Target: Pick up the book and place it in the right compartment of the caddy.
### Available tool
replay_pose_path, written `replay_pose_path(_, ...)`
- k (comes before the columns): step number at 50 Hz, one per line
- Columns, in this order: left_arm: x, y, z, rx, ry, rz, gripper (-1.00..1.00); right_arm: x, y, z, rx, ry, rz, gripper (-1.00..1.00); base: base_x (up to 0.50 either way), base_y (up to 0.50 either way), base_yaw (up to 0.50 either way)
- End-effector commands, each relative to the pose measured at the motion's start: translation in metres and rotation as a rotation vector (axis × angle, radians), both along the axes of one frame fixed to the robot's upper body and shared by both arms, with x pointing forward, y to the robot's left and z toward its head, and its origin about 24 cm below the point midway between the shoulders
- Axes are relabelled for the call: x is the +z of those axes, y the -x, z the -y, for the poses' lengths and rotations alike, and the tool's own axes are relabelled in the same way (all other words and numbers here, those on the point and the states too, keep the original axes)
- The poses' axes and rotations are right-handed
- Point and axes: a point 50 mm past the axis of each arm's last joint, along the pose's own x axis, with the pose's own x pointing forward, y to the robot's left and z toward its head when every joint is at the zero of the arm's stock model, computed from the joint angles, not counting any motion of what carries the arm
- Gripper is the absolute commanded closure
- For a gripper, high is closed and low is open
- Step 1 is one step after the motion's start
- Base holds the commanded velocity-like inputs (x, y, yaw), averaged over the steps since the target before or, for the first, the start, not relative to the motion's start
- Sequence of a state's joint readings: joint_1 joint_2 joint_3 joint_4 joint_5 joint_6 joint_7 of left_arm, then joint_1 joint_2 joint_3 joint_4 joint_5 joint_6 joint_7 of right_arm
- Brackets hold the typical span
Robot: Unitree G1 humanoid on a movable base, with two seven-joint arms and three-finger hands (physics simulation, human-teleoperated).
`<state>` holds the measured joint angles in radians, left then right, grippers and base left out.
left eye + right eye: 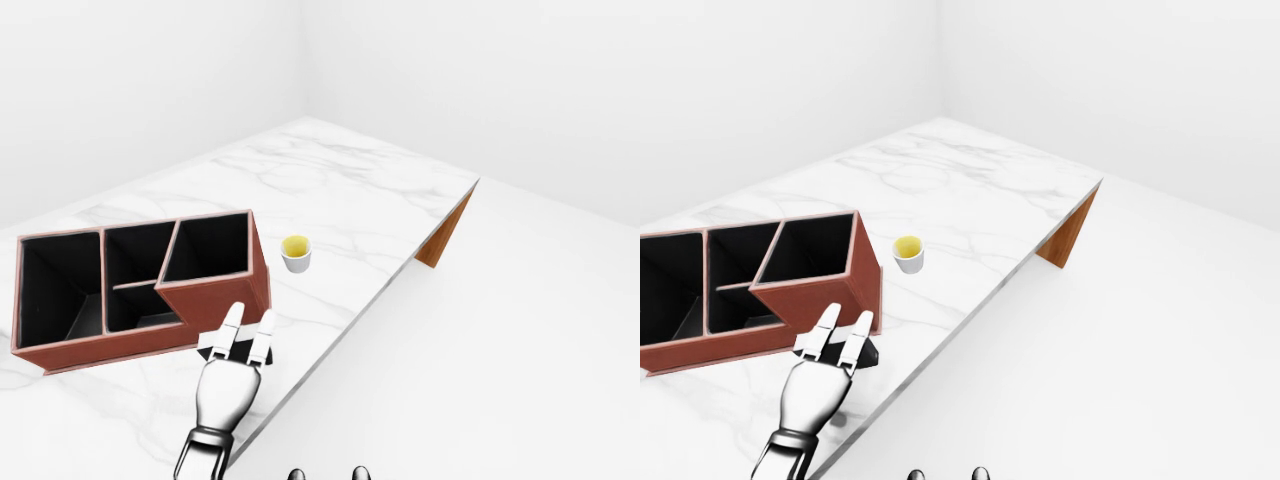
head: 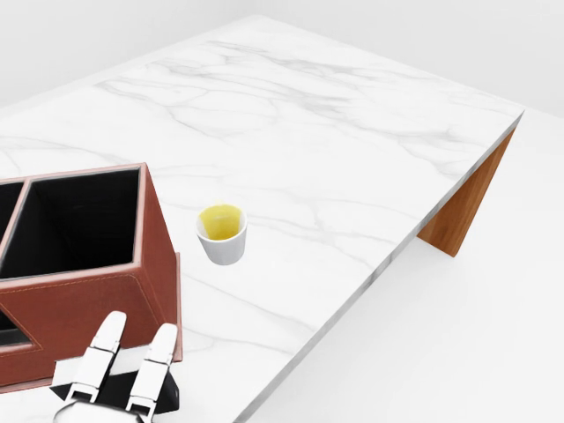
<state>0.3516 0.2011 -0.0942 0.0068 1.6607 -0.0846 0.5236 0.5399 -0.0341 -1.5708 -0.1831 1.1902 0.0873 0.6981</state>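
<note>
I am laying my left hand [image 1: 232, 372], chrome with white finger pads, over the thick black book [image 2: 154, 386] that is standing upright on the white marble table [image 2: 352, 159] near its edge. The book is sitting just beside the low wall of the reddish-brown leather-look caddy [image 1: 215, 298], under the caddy's right end in the left-eye view. 2 gripper fingers [image 2: 104, 345] are reaching open over the top edge toward the caddy wall; nothing is curling round the book, so I am reading the hand as extended and not yet gripping.

Judgement on the step in hand: the book is standing upright, so I am needing to grip it by its top edge. Lowering the open fingers astride it and closing them looks workable, though it may slip off.

The right compartment [image 1: 208, 246] is standing open and dark. A small white cup with yellow contents [image 1: 296, 253] is standing apart to its right, so I am planning the lift clear of it.

My right hand is showing only its tips, at the bottom edge of both eye views.
</note>
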Motion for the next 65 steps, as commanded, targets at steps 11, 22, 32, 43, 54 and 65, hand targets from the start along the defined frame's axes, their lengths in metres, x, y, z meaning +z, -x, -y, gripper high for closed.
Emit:
replay_pose_path(11, 0.002, -0.007, -0.009, 0.043, 0.036, 0.014, -1.00, 0.000, 0.000, 0.000, -0.001, 0.000, -0.005, -1.00, 0.00, 0.00, 0.00)
replay_pose_path(22, -0.001, -0.010, -0.013, 0.060, 0.036, 0.004, -1.00, -0.001, 0.000, 0.000, -0.003, -0.003, -0.006, -1.00, 0.00, 0.00, 0.00)
replay_pose_path(32, -0.009, -0.017, -0.017, 0.074, 0.037, -0.028, -1.00, -0.002, 0.000, 0.000, -0.004, -0.005, -0.007, -1.00, 0.00, 0.00, 0.00)
replay_pose_path(43, -0.015, -0.021, -0.021, 0.085, 0.037, -0.052, -1.00, -0.001, 0.000, 0.000, -0.003, -0.003, -0.007, -1.00, 0.00, 0.00, 0.00)
replay_pose_path(54, -0.018, -0.025, -0.025, 0.097, 0.041, -0.063, -1.00, -0.003, 0.000, 0.000, -0.007, -0.008, -0.011, -1.00, 0.00, 0.00, 0.00)
replay_pose_path(65, -0.022, -0.024, -0.027, 0.105, 0.029, -0.085, -1.00, -0.002, 0.000, 0.000, -0.005, -0.005, -0.010, -1.00, 0.00, 0.00, -0.01)
